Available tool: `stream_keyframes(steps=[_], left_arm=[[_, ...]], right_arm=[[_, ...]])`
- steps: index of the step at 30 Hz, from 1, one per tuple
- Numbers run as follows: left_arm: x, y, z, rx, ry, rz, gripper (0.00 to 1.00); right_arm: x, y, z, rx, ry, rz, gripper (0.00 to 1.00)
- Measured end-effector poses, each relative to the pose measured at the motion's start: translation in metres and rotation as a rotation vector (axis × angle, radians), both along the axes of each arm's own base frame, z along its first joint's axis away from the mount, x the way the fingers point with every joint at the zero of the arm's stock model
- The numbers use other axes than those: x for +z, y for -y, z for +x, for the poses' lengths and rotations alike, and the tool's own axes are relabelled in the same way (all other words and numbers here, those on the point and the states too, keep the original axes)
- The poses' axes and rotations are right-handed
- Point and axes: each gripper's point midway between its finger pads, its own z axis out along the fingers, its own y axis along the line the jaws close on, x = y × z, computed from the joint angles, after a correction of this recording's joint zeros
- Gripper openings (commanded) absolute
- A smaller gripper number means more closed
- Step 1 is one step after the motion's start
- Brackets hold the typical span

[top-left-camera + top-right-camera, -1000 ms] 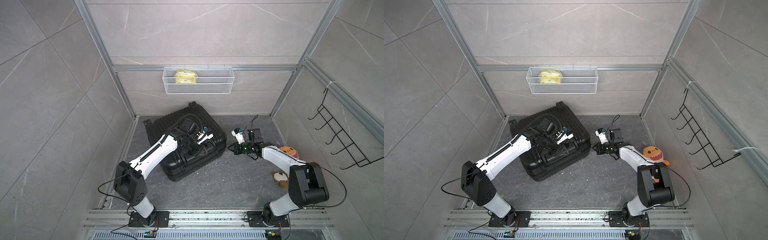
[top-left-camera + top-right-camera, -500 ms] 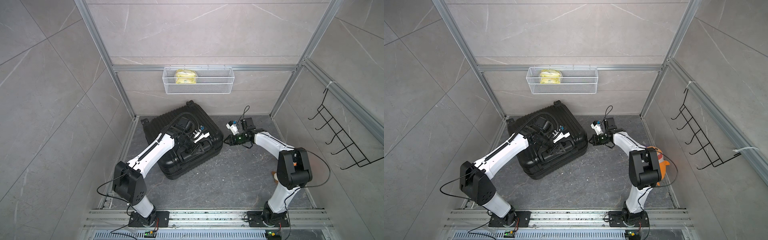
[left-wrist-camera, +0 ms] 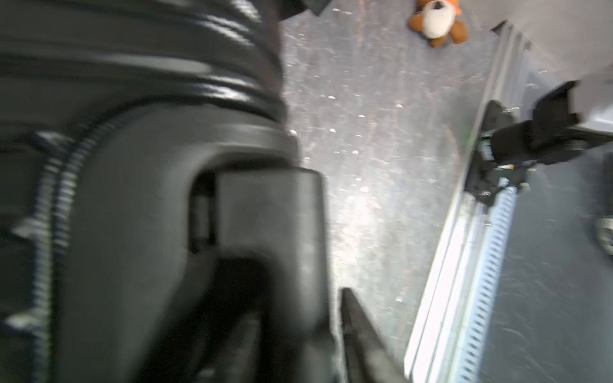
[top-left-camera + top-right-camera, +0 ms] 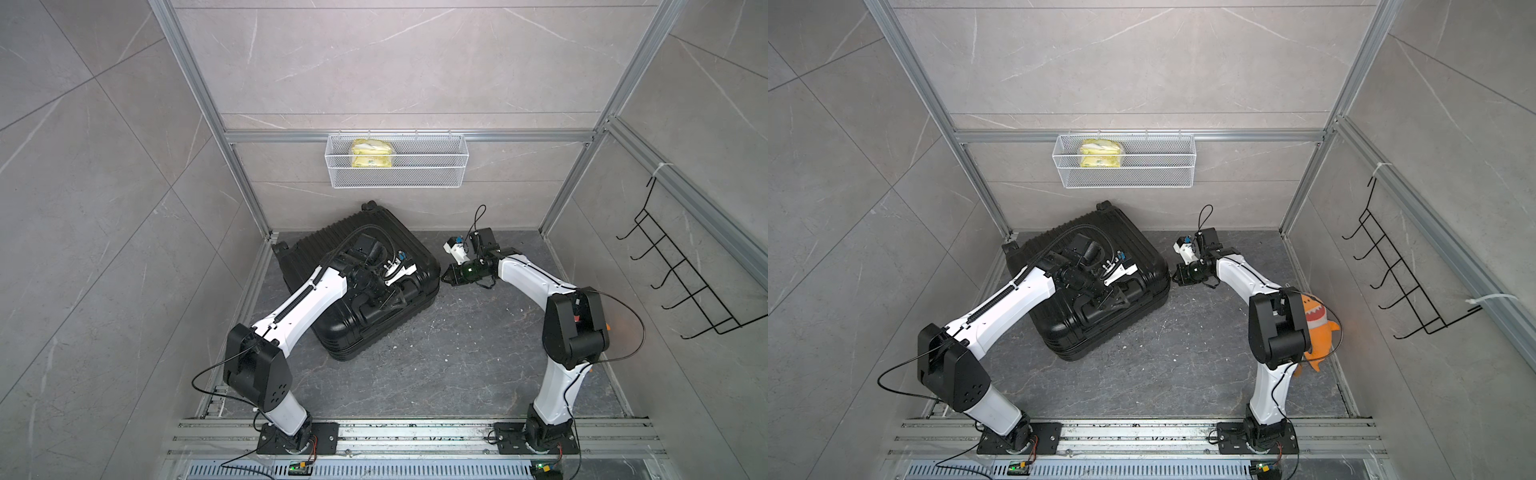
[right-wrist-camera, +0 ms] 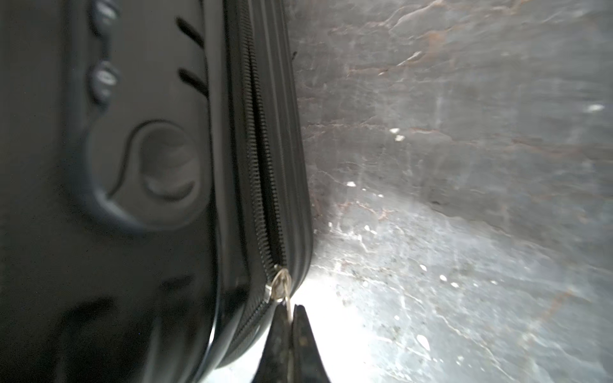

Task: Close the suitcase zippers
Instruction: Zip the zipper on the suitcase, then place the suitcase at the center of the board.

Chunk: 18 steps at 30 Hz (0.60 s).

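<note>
Suitcase (image 4: 365,332) lies flat on the floor (image 4: 436,374), toward the back left of the cell, with one wheeled corner near the rear wall. The shell is glossy black hard plastic with parallel ribs and rounded corners. In the right wrist view its side wall carries a round moulded recess and two small oval studs. The zipper (image 5: 262,172) runs along the rim as a narrow black band, with two rows of fine teeth meeting at a silvery slider. The right gripper (image 5: 291,313) is pinched tight on the thin metal pull tab (image 5: 282,285) at the case corner nearest the right arm. The left gripper (image 4: 1115,300) sits over the top shell at the moulded handle (image 3: 265,215). Its jaws stand partly apart, and one finger shows clear of the handle. That view is blurred, so contact on the other side cannot be told. The floor is a dark grey stone-look slab with pale veins and scattered light specks. The walls are large grey tiles framed in aluminium profile. A white wire basket (image 4: 436,174) on the rear wall holds a yellow packet (image 4: 372,153). A black wire hook rack (image 4: 685,274) hangs on the right wall. An orange plush (image 4: 1316,324) sits behind the right arm's elbow.
</note>
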Motion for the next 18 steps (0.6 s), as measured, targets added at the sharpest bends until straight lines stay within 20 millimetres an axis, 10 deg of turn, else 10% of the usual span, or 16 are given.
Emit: stream_keyframes(steps=[10, 18], left_arm=[[0.073, -0.020, -0.061, 0.067, -0.020, -0.090, 0.80], [0.084, -0.005, -0.066, 0.125, -0.057, -0.139, 0.80]], right_arm=[[0.000, 0.072, -0.009, -0.209, 0.203, -0.163, 0.00], [0.003, 0.064, -0.042, -0.208, 0.257, -0.242, 0.00]])
